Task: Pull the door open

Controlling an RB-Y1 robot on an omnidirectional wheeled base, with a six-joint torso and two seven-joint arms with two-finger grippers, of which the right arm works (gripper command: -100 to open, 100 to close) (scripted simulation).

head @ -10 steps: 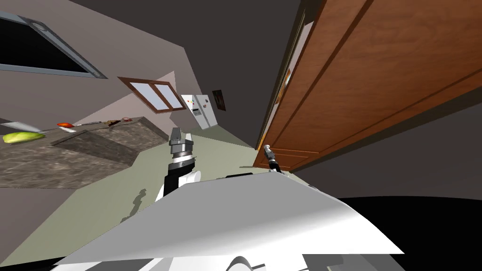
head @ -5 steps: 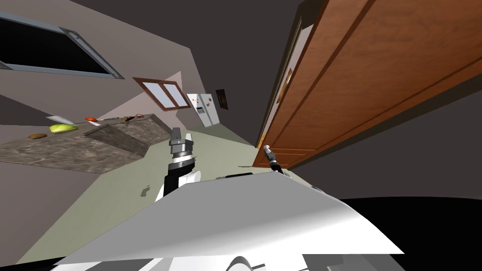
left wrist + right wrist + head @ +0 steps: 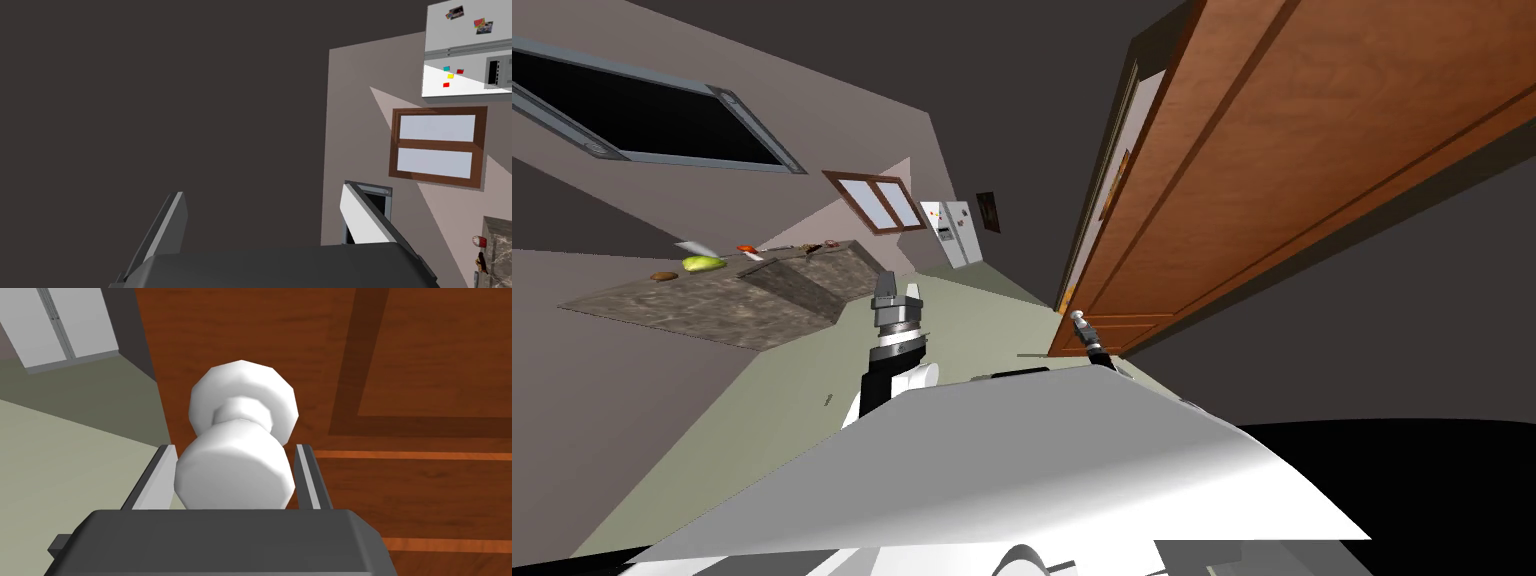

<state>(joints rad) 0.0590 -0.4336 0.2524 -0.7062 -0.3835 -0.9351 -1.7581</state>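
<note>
**Wood grain, matt white, mottled stone**

The door [image 3: 1312, 150] shows reddish-brown wood grain with darker bands, smooth and faintly satin. Its knob [image 3: 235, 475] is plain white, matt and faceted. The right hand [image 3: 235, 448] has smooth light grey fingers [image 3: 311, 478] on a dark matt body. The bench [image 3: 692, 300] looks like mottled grey-brown stone.

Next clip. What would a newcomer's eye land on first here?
The big brown door on the right of the head view, standing ajar. Next comes its white knob, clamped by the right gripper in the right wrist view. The left gripper is open above the floor.
</note>
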